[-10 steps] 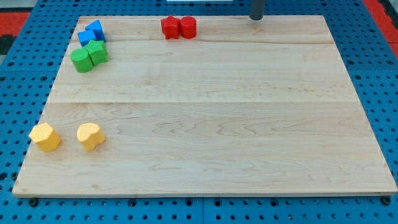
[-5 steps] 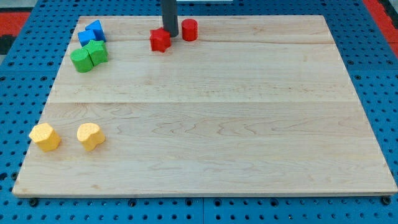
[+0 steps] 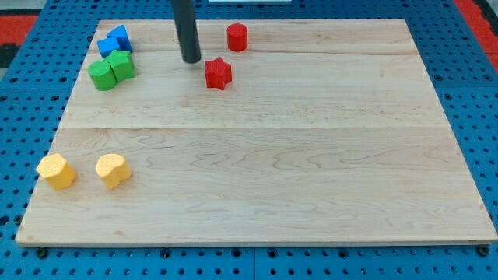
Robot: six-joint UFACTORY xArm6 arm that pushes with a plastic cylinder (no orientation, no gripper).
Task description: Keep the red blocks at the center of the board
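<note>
Camera view: wooden board [image 3: 311, 155] on a blue pegboard [image 3: 31, 124]
Tip: my tip [image 3: 191, 60] is a bare rod end with no jaws to open or shut; it rests on the board near the view's top, just left of and slightly above the red star, apart from it
Red star: red star [image 3: 218, 73] lies in the upper part of the board, left of middle, well above the centre
Red cylinder: red cylinder [image 3: 237, 36] stands near the top edge, up and right of the star, apart from it
Blue: two blue blocks [image 3: 115, 40] touching at the top-left corner
Green: two green blocks [image 3: 111, 70] touching, just below the blue
Yellow: two yellow blocks [image 3: 56, 170] [image 3: 113, 170] side by side at lower left, apart
</note>
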